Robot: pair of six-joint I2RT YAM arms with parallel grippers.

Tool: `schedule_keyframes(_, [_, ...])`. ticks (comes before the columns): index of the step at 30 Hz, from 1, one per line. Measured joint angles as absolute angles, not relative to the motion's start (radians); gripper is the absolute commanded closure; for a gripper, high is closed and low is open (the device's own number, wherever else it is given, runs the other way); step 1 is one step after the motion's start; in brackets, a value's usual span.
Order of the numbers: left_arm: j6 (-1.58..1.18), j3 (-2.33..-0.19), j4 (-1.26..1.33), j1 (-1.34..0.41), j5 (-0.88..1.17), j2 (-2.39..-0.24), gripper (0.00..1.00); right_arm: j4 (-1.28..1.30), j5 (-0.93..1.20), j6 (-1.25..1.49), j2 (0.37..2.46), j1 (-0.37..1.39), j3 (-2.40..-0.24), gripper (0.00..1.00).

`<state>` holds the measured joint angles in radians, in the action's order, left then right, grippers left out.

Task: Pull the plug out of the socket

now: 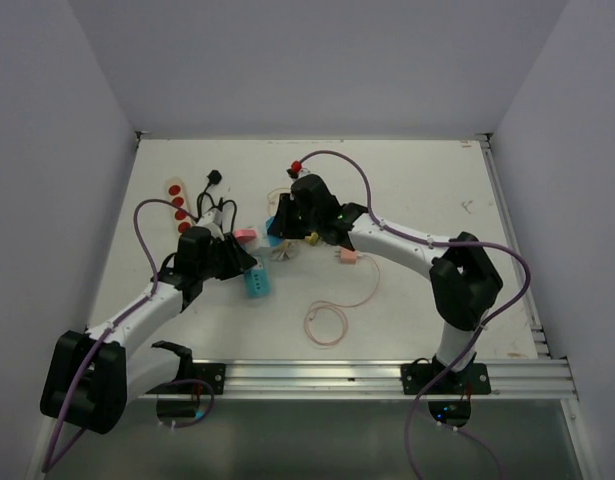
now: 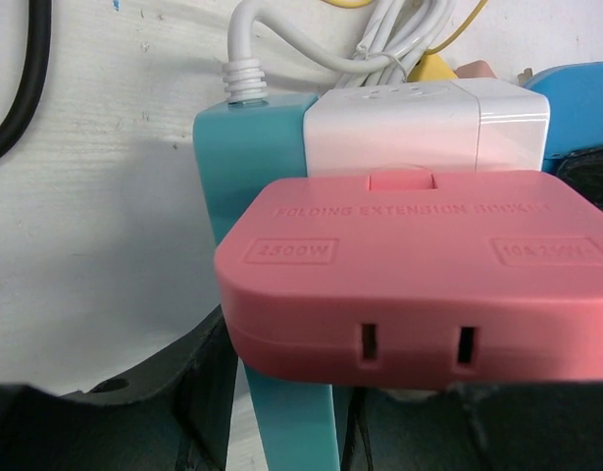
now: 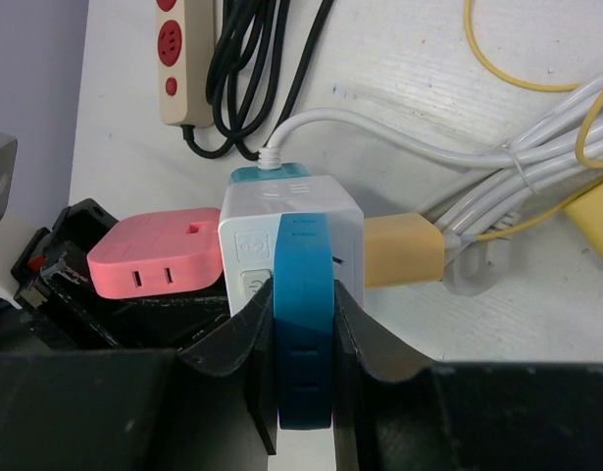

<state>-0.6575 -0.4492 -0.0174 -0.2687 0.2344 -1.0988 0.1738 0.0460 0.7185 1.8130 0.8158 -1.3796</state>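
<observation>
Several cords (image 3: 536, 137) behind plug (image 3: 154, 257) and socket (image 3: 250, 218)

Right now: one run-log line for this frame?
right tool: shut on blue adapter | left tool: at teal socket strip, grip unclear | pink plug: against white socket cube, no gap seen

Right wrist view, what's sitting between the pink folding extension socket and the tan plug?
The white cube socket fills that stretch, shown in the right wrist view: pink folding extension socket on its left, tan plug against its right.
</observation>
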Motion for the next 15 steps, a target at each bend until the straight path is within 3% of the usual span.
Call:
schedule_keyframes(1, [-0.657, -0.451, -0.021, -0.269, 0.231, -1.098, 1.00, 0.174, 0.055, 0.726, 1.813, 0.810, -1.378, 1.00])
schedule_keyframes(15, [-0.697, -0.540, -0.105, -0.292, 0.167, -1.158, 1.00, 0.185, 0.123, 0.767, 1.761, 0.752, -1.333, 1.00])
